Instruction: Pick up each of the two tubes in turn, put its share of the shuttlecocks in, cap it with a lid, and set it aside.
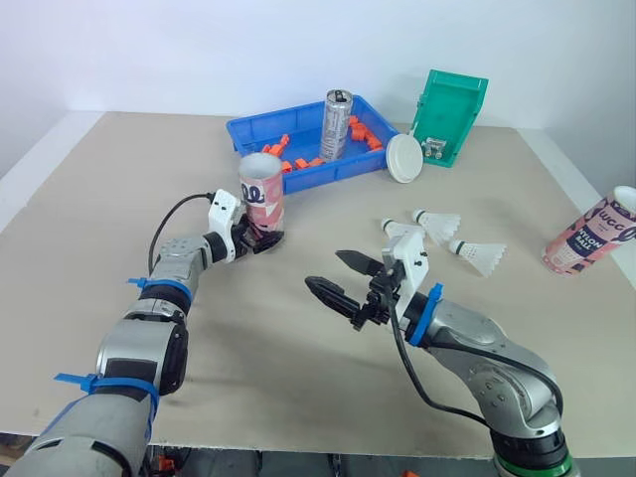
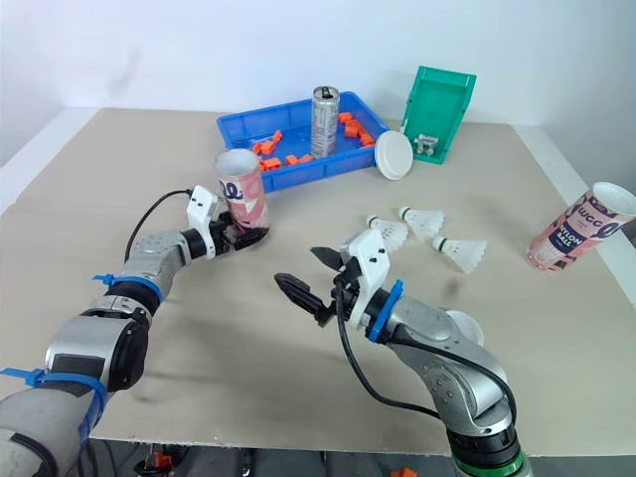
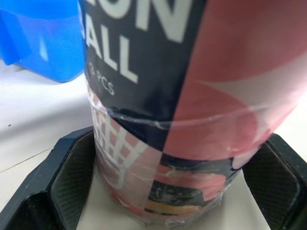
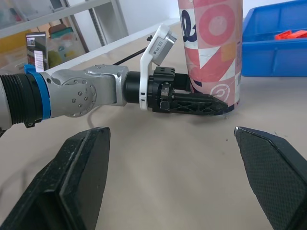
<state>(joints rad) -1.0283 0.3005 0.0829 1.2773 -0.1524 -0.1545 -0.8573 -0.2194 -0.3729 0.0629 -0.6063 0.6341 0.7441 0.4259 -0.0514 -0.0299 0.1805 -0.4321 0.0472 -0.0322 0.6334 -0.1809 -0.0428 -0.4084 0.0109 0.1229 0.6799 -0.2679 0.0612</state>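
Observation:
A pink and navy tube (image 1: 262, 194) stands upright on the table in front of the blue tray, open end up. My left gripper (image 1: 260, 238) is shut on its base, one finger (image 3: 72, 182) on each side of it. My right gripper (image 1: 325, 270) hovers open over the table's middle with nothing between its fingers, pointing toward the left gripper (image 4: 192, 103). Three white shuttlecocks (image 1: 437, 221) lie just right of it. A second tube (image 1: 591, 234) sits at the far right edge. A white lid (image 1: 404, 157) leans on the tray.
The blue tray (image 1: 298, 124) at the back holds orange pieces and a metal can (image 1: 336, 124). A green bin (image 1: 452, 114) stands tilted to its right. A white round thing (image 2: 459, 323) shows partly behind my right forearm.

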